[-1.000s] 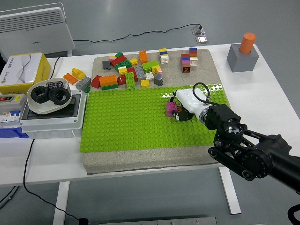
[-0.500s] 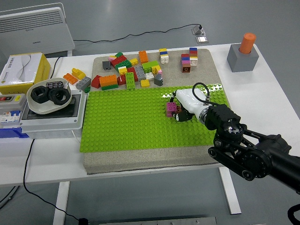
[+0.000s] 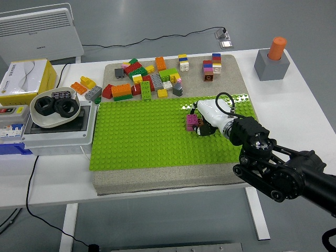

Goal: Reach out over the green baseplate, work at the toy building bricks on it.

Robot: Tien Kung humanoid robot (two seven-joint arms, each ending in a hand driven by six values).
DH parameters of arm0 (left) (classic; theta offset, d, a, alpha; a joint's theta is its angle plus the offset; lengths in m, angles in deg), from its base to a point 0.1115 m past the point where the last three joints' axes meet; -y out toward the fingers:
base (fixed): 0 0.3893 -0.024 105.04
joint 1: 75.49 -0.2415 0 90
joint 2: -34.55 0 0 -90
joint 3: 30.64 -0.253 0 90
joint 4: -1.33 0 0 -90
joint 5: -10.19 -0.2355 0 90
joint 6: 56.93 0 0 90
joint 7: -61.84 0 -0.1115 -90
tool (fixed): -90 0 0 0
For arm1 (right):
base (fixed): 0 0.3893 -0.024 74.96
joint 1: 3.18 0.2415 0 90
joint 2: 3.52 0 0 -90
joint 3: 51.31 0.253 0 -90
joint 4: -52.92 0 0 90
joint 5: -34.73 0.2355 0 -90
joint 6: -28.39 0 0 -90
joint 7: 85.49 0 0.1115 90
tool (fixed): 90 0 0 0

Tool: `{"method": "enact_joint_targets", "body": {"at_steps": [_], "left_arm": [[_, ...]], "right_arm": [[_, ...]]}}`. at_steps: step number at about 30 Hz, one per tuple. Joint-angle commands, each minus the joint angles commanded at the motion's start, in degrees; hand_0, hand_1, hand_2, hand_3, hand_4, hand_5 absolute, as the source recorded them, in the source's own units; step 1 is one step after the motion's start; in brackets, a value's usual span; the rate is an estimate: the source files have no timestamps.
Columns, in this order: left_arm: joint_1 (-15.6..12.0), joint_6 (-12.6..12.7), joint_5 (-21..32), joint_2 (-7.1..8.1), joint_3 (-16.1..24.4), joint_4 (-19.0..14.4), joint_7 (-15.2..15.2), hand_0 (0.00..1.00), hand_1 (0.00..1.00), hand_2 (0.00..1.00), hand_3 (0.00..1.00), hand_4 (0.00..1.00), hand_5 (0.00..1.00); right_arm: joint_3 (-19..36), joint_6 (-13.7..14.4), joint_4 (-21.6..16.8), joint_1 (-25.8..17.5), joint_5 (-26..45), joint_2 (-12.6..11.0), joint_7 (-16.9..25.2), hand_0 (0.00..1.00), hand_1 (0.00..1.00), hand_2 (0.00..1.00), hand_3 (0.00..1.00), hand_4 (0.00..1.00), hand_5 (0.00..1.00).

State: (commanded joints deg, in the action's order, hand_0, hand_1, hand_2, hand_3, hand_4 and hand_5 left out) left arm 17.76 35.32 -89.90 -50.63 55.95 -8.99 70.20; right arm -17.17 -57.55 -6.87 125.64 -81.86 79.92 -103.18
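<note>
On the white table [image 3: 294, 100], the biggest thing going is the green baseplate [image 3: 142, 136], sitting on a grey pad and taking up most of the middle. Behind it, at the far edge of the pad, is a loose pile of toy building bricks [image 3: 144, 79] in red, orange, yellow and grey, well apart from the action. The right hand [image 3: 207, 119] reaches in over the plate's right side with its black fingers showing past the white shell, but honestly I can't tell if they're pinched or apart. Just beside it, maybe touching, is a small pink brick [image 3: 192, 122] stuck on the studs. My guess is that it's light, hard plastic, a bit slippery, and held by friction, so grip the two side faces and pull straight up with a little wiggle.
</note>
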Motion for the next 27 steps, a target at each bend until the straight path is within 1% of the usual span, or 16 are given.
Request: {"method": "enact_joint_targets", "body": {"at_steps": [12,18,19,23,24,27], "left_arm": [[0.0,0.0,0.0,-0.01,0.1,0.0,0.0,0.739,0.624,0.554,0.704,0.805,0.768],[0.0,0.0,-0.1,-0.02,0.1,0.0,0.0,0.739,0.624,0.555,0.703,0.805,0.766],[0.0,0.0,-0.1,-0.03,0.1,0.0,0.0,0.738,0.624,0.553,0.702,0.806,0.769],[-0.1,0.0,0.1,-0.09,0.0,0.0,0.0,0.738,0.624,0.553,0.702,0.806,0.769],[-0.1,0.0,0.2,-0.11,0.0,0.0,0.0,0.739,0.623,0.553,0.702,0.807,0.769],[-0.1,0.1,0.3,-0.2,0.0,0.0,0.0,0.739,0.623,0.553,0.702,0.807,0.769]], "right_arm": [[-0.1,-0.1,-0.1,0.0,-0.1,-0.1,-0.2,0.054,0.054,0.196,0.66,0.694,0.21],[0.9,-1.0,-2.3,-0.4,0.3,-0.7,-0.4,0.054,0.054,0.196,0.662,0.699,0.208],[1.3,-1.2,-2.8,-0.6,0.3,-0.9,-0.4,0.055,0.051,0.195,0.677,0.746,0.201],[3.3,-1.7,-5.8,-1.7,-0.1,-2.0,-0.4,0.055,0.051,0.195,0.677,0.746,0.201],[4.0,-1.8,-6.9,-2.3,-0.7,-2.3,-0.4,0.043,0.047,0.182,0.756,0.94,0.38],[5.3,-2.2,-9.8,-3.7,-2.4,-3.1,-0.9,0.043,0.047,0.182,0.756,0.94,0.38]]}}
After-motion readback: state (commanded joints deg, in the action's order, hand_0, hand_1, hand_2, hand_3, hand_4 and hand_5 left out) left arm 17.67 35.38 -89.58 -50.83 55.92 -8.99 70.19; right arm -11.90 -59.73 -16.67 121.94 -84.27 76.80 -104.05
